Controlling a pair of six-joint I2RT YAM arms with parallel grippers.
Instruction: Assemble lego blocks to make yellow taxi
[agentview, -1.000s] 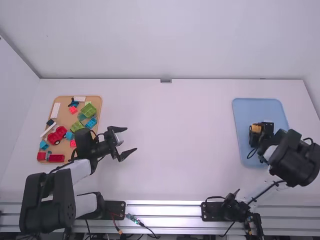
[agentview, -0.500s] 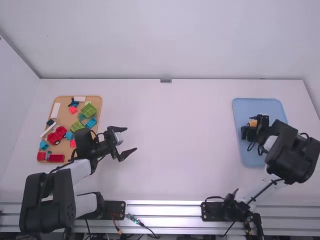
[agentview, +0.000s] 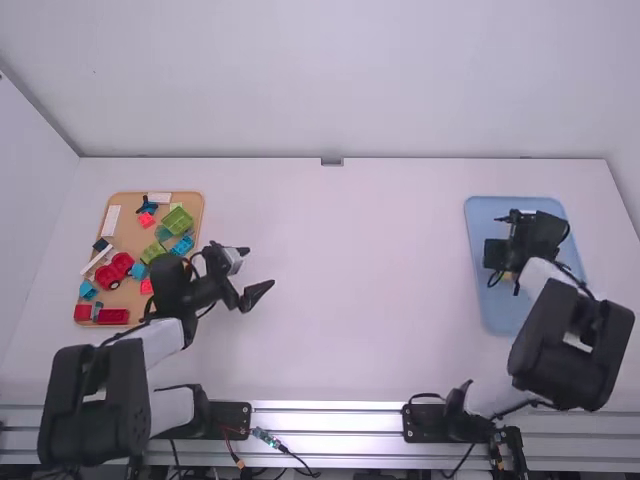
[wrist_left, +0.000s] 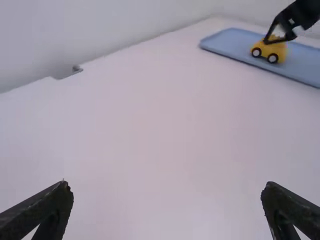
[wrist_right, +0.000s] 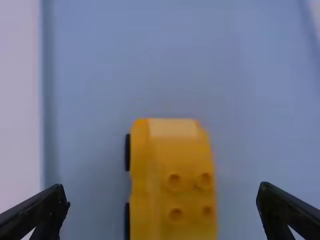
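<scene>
The table (agentview: 350, 300) is white and wide, with a pale wall (agentview: 350, 80) at its far side. The yellow taxi (wrist_right: 172, 185) lies at right, on the blue tray (agentview: 483, 225), and it looks to stand upright on its wheels (wrist_left: 272, 58). On its top some round studs (wrist_right: 175, 180) are seen, with no other block upon them.

Above the taxi is the right gripper (wrist_right: 163, 192). Its fingers are wide apart, one at each side of the body, and between them and the yellow there is free space — so it holds nothing. The left gripper (wrist_left: 167, 186) is over the left part of the table, also wide and with nothing inside.

Beside this left arm, at the left, is the tan board (agentview: 128, 228). It carries green blocks (agentview: 177, 220), a red car (agentview: 115, 268), white blocks (agentview: 111, 220) and several small blue and red pieces. I do not find a yellow one among them.

In my judgement the work is almost at its end, or it is finished: the body and the wheels are already together, and the taxi is on the tray. Whether one more part should go on the studs, I cannot tell. What is left is maybe only to take the right arm away — carefully, because a finger could push the taxi.
</scene>
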